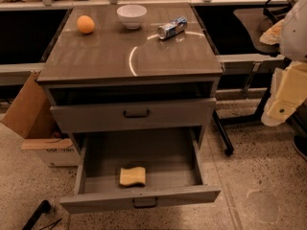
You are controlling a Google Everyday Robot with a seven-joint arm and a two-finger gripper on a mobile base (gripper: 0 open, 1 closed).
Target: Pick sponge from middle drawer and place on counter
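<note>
The sponge [132, 176] lies in open middle drawer [168, 159] above speckled floor [259, 190]; claw [283, 104], state unclear, hangs right of glossy counter [96, 56].

- tabletop [96, 56]: glossy grey-brown, marked with a thin pale arc [130, 57]
- orange [86, 24]: back left
- bowl [131, 16]: white, upright, back middle
- can [172, 28]: on its side, just right of the bowl
- hand [284, 102]: off the tabletop's right side, apart from it
</note>
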